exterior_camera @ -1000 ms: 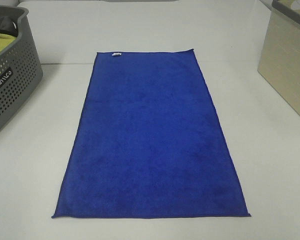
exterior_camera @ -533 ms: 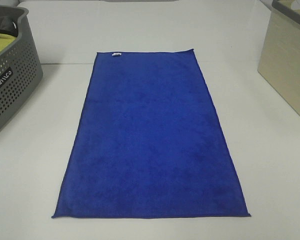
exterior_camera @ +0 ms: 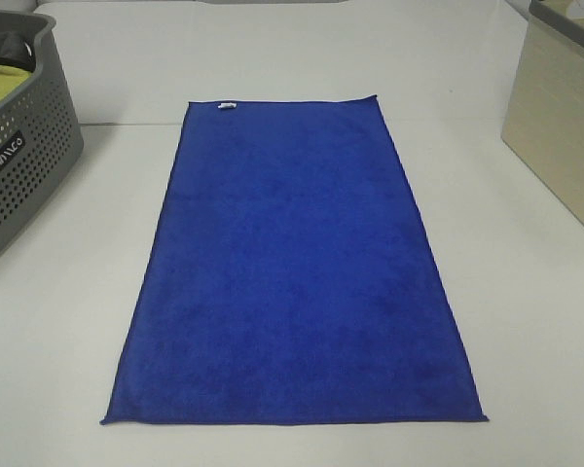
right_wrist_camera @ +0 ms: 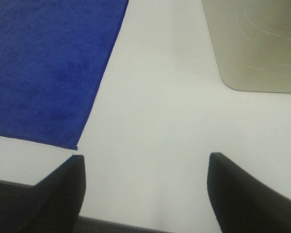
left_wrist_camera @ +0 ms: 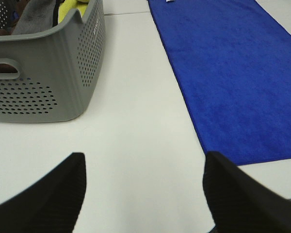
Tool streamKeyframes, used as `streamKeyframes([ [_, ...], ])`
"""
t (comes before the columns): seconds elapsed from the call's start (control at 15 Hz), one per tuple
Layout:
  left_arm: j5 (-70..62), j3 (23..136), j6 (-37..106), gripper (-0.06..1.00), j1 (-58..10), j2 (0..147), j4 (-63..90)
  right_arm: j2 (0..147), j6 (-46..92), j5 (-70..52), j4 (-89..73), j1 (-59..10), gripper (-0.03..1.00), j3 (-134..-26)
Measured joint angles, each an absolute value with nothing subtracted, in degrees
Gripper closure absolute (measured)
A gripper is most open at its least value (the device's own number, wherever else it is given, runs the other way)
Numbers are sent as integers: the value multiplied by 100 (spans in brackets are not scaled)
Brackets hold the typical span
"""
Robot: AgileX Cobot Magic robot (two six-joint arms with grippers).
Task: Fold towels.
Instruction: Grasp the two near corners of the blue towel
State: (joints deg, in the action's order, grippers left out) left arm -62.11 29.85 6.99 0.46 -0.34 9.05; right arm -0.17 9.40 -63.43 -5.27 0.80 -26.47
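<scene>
The royal-blue towel [exterior_camera: 292, 263] lies spread flat lengthwise on the white table, with its small white tag [exterior_camera: 227, 105] at the far short edge. Neither gripper shows in the exterior high view. In the left wrist view the left gripper [left_wrist_camera: 143, 194] is open and empty over bare table, off the towel's [left_wrist_camera: 228, 73] near left corner. In the right wrist view the right gripper [right_wrist_camera: 145, 194] is open and empty near the table's front edge, off the towel's [right_wrist_camera: 43, 63] near right corner.
A grey perforated basket [exterior_camera: 24, 146] with a yellow-green cloth [exterior_camera: 2, 88] stands at the far left; it also shows in the left wrist view [left_wrist_camera: 48, 77]. A beige bin [exterior_camera: 560, 117] stands at the far right, also in the right wrist view [right_wrist_camera: 257, 43].
</scene>
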Motion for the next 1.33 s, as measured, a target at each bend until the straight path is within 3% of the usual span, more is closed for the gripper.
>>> streamKeyframes([
  [1.33,-6211,2985,699,29,46,-34,911,-17,940,-6343,-527,80,27,-2647],
])
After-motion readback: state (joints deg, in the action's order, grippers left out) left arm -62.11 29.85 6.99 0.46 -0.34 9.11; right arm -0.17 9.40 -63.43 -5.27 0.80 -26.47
